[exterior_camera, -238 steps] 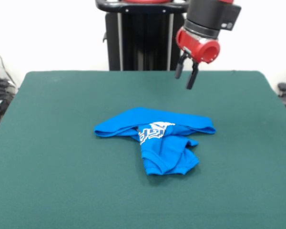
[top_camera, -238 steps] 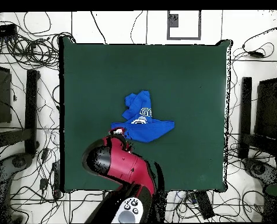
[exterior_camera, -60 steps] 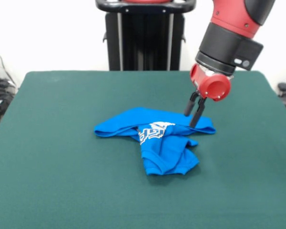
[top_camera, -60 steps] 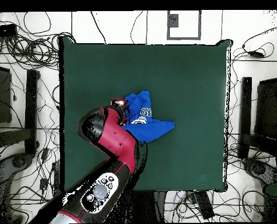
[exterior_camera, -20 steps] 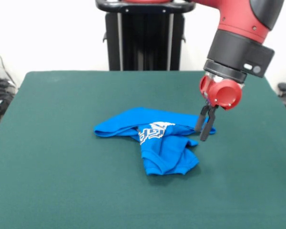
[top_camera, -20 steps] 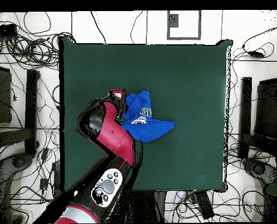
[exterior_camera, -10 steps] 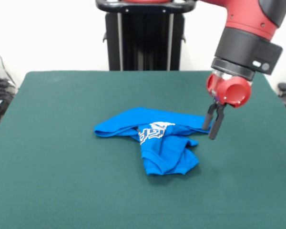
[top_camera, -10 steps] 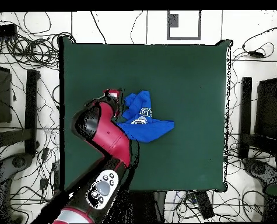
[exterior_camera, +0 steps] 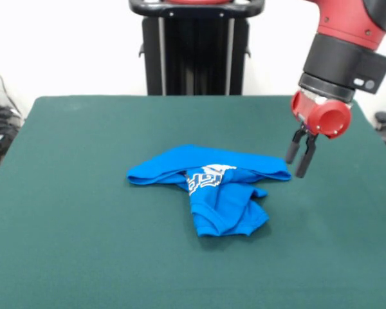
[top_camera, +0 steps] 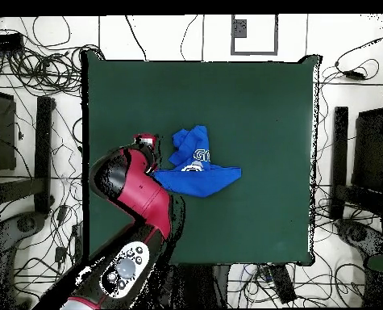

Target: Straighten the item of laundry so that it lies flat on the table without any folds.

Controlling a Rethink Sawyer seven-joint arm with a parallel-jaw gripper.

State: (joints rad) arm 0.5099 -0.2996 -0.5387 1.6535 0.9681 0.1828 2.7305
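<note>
The item of laundry [exterior_camera: 212, 187] is a bright blue garment with white lettering, crumpled and folded over itself near the middle of the green table [exterior_camera: 77, 225]. In the front view my gripper [exterior_camera: 298, 159] hangs just off the garment's right tip, a little above the felt. Its two dark fingers [exterior_camera: 303, 162] point down with a narrow gap, open and holding nothing. Seen from overhead, the garment [top_camera: 201, 168] lies about in the middle of the table [top_camera: 259, 105]. The red arm [top_camera: 134, 190] reaches in beside its left edge and hides the fingers.
Cables and equipment stands [top_camera: 41, 137] crowd the floor around the table in the overhead view. The black pedestal [exterior_camera: 193, 51] rises behind the far edge of the table in the front view.
In the front view my gripper has slid right, from over the garment's right end to just beyond its tip. The garment has not moved.
</note>
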